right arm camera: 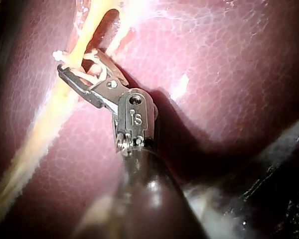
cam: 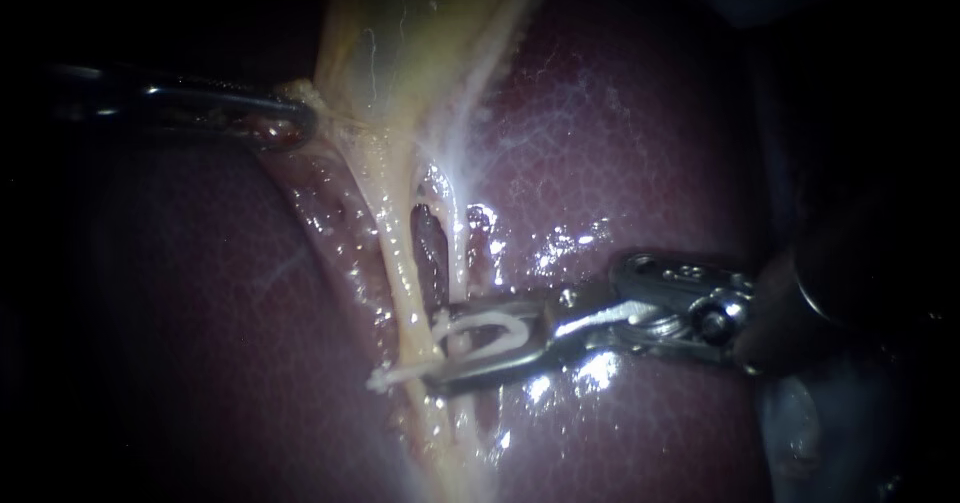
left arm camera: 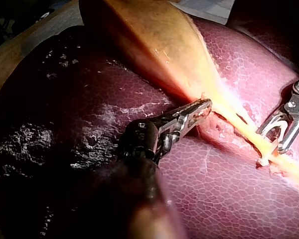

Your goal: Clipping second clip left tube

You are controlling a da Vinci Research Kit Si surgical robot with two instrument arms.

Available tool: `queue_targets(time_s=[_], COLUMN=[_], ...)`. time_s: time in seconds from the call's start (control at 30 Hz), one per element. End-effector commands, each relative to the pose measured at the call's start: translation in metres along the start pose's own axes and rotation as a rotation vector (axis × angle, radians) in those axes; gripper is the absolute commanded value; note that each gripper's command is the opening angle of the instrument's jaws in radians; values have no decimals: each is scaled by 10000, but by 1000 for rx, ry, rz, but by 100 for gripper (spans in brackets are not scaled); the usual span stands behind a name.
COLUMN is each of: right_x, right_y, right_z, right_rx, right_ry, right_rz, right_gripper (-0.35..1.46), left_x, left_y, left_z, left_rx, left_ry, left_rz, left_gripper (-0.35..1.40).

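The pale yellow gallbladder (cam: pixel 400 33) narrows into two tubes with a dark gap between them. The left tube (cam: pixel 400 273) is yellowish and the right tube (cam: pixel 462 253) is whiter. My right instrument (cam: pixel 440 348) holds a white clip (cam: pixel 490 333) between its jaws, which straddle the left tube low down. The clip's tip pokes out past the tube's far side. In the right wrist view the jaws (right arm camera: pixel 77 69) and clip (right arm camera: pixel 92 62) sit across the tube (right arm camera: pixel 65 99). My left instrument (cam: pixel 300 123) (left arm camera: pixel 202 109) is shut on the gallbladder's edge near its neck.
Glistening dark red liver (cam: pixel 620 163) surrounds the tubes on both sides. In the left wrist view my right instrument (left arm camera: pixel 271 144) stands ahead of the left one, over the liver (left arm camera: pixel 229 189). Beyond the liver's edge much is dark.
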Motion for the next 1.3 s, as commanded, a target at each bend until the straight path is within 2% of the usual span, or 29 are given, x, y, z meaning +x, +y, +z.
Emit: queue_targets(time_s=[0.03,0.23,0.47,0.7,0.97,1.2,1.3], right_x=[1,8,16,28,44,47,47], right_y=[0,1,-5,-22,-47,-52,-52], right_z=[2,14,27,34,33,31,31], right_rx=[1,11,63,117,142,144,145], right_ry=[4,36,64,91,105,105,105], right_rz=[6,30,66,98,110,112,112], right_gripper=[46,48,48,47,47,40,30], left_x=[0,1,2,2,2,2,2], left_y=[0,-1,-1,-1,-1,-1,-1], left_z=[0,2,3,3,3,3,3], left_rx=[0,-4,-5,-5,-5,-5,-5], left_ry=[0,-1,-1,-1,-1,-1,-1], left_rz=[0,1,1,1,1,1,1], left_gripper=[-35,-35,-35,-35,-35,-35,-35])
